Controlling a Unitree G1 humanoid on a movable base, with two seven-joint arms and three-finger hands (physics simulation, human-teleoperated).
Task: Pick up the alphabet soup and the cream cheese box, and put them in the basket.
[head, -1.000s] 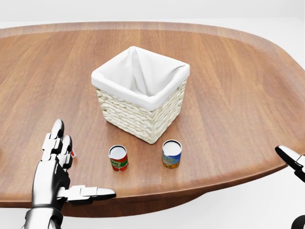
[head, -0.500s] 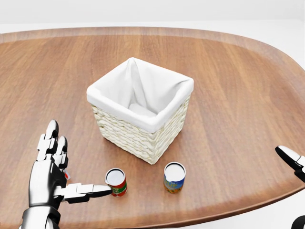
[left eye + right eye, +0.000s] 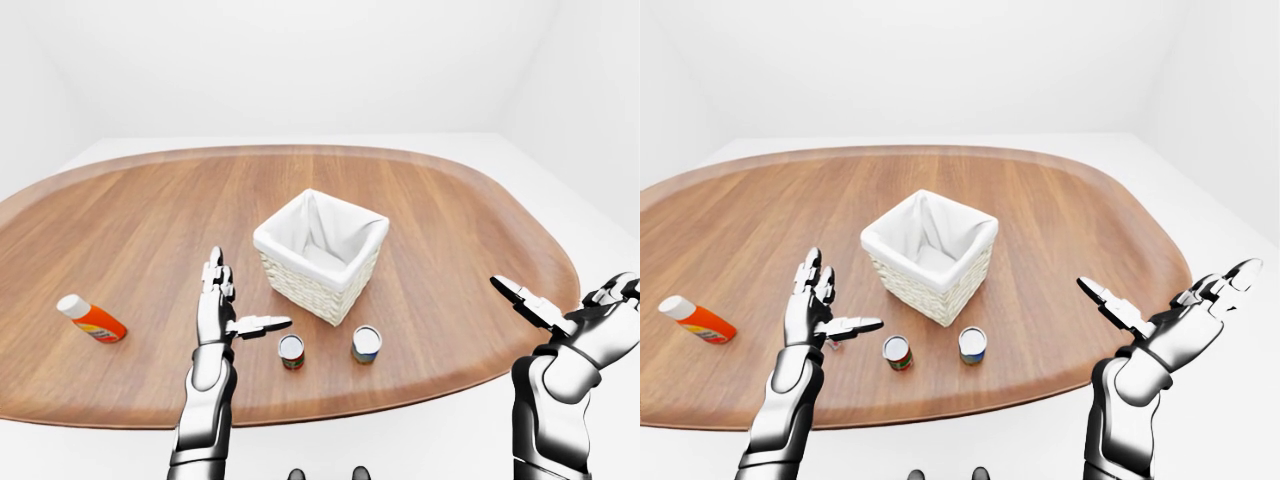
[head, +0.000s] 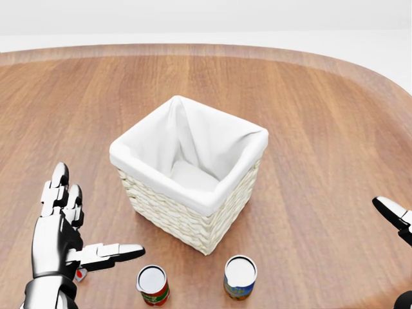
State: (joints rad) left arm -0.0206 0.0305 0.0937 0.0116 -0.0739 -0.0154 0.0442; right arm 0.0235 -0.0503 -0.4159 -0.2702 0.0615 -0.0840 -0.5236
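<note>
Left robot hand (image 4: pixel 61 238) open, just left of red-labelled can (image 4: pixel 153 285)

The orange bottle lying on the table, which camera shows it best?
The left-eye view: the orange bottle lies whole there, white cap pointing up-left, well inside the picture. The right-eye view also shows it whole, but nearer the left edge. The head view leaves it out.
</note>
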